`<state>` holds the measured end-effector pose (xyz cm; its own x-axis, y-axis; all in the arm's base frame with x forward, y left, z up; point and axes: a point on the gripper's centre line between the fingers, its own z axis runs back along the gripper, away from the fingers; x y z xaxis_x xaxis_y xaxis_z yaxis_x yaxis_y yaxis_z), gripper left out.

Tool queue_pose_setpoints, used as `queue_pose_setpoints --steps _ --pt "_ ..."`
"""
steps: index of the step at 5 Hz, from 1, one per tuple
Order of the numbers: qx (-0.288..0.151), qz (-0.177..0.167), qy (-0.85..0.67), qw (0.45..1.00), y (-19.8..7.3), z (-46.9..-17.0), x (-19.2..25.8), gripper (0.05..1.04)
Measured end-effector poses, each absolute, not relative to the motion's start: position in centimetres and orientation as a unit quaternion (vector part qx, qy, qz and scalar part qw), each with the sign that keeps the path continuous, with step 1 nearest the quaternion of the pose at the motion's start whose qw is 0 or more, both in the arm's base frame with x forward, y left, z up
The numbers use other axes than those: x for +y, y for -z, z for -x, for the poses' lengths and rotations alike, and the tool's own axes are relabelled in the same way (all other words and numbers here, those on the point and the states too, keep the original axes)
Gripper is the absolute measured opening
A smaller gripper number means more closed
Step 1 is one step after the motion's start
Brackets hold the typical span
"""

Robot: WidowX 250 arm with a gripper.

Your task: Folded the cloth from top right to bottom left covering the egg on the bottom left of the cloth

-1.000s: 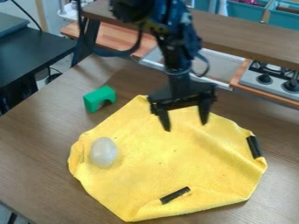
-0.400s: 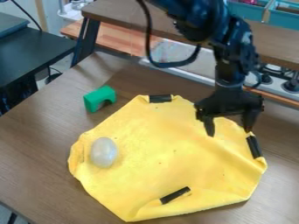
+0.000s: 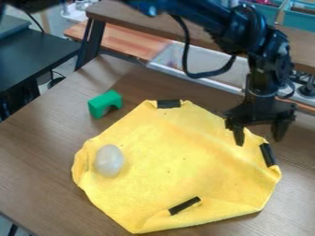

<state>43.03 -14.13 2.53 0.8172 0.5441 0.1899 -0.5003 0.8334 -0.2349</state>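
The black gripper [image 3: 259, 142] hangs over the upper right edge of the yellow cloth [image 3: 178, 161], open with nothing between its fingers, just above and left of the black strip on the cloth's right corner. The cloth lies spread on the table, its edges slightly curled, with black strips at its top, right and bottom. A pale whitish egg [image 3: 109, 161] rests on the cloth near its left corner, uncovered.
A green arch-shaped block [image 3: 105, 103] stands on the brown table [image 3: 37, 152] beyond the cloth's upper left edge. Behind the arm are a raised wooden shelf [image 3: 154, 20] and a stove with knobs [image 3: 306, 90] at the right.
The gripper has moved right across the top of the cloth to its upper right edge, uncovering the top black strip from view. Cloth, egg and green block have stayed put.
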Motion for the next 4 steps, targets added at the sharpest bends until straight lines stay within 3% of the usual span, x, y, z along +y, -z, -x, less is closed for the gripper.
queue_pose_setpoints --steps 4 --pt "-0.119 0.053 -0.251 0.959 1.1 -44.1 -16.3 0.975"
